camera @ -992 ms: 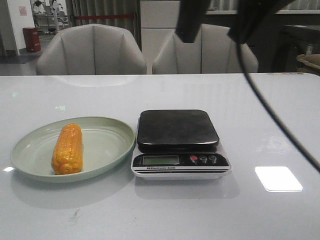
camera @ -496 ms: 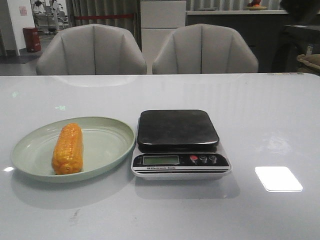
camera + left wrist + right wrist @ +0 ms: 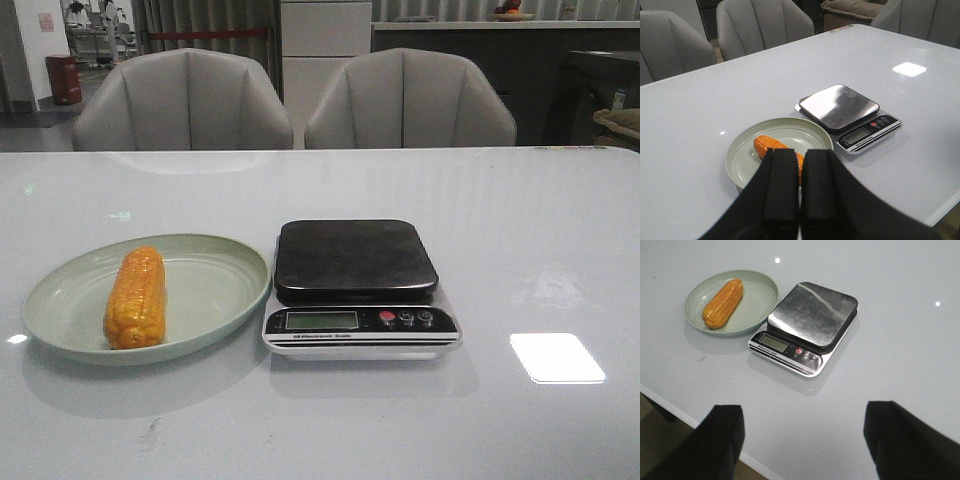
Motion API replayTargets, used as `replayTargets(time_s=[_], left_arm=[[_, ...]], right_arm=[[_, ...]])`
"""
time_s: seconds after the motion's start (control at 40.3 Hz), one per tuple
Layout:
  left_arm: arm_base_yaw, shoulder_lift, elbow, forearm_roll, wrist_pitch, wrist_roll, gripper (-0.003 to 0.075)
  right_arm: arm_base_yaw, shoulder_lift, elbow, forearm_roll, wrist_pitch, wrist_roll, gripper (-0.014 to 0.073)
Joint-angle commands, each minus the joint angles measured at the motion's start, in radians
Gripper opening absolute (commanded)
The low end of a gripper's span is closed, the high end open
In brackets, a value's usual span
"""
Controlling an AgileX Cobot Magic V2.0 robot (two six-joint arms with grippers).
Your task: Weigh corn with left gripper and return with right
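Observation:
The orange-yellow corn (image 3: 135, 297) lies lengthwise on the pale green plate (image 3: 215, 290) at the table's left. The scale (image 3: 357, 287) with a bare black platform stands right next to the plate. No gripper shows in the front view. In the left wrist view my left gripper (image 3: 800, 155) is shut and empty, high above the table's near side, with the corn (image 3: 771, 146) and plate (image 3: 747, 157) beyond its tips. In the right wrist view my right gripper (image 3: 802, 412) is wide open and empty, high over the table's front edge; the corn (image 3: 723, 303) and scale (image 3: 807, 325) lie far ahead.
Two grey chairs (image 3: 185, 100) stand behind the far edge of the white table (image 3: 540, 230). A bright light patch (image 3: 556, 357) reflects on the table right of the scale. The table's front edge (image 3: 670, 405) shows in the right wrist view.
A dark arm and its cable that crossed the upper right of the front view have gone up out of the frame. The corn, plate and scale have not moved.

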Motion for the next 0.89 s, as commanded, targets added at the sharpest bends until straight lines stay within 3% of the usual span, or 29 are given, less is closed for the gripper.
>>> replayTargets(time_s=[0.0, 0.298, 0.471, 0.57, 0.695, 0.868], left_arm=[[0.001, 0.014, -0.023, 0.006, -0.077, 0.0, 0.013], [0.001, 0.014, -0.023, 0.006, -0.077, 0.0, 0.013], [0.001, 0.014, -0.023, 0.006, -0.077, 0.0, 0.013], [0.001, 0.014, -0.023, 0.006, -0.077, 0.0, 0.013], [0.001, 0.014, -0.023, 0.006, -0.077, 0.0, 0.013], [0.001, 0.014, -0.023, 0.006, -0.077, 0.0, 0.013]], right_arm=[[-0.006, -0.093, 0.049, -0.017, -0.157, -0.014, 0.0597], [-0.006, -0.288, 0.28, -0.021, -0.422, -0.016, 0.0597], [-0.006, -0.288, 0.316, -0.022, -0.463, -0.016, 0.0588], [-0.006, -0.288, 0.316, -0.04, -0.458, -0.016, 0.0475], [-0.006, -0.288, 0.316, -0.053, -0.425, -0.016, 0.0132], [-0.006, -0.288, 0.316, -0.053, -0.423, -0.015, 0.0178]])
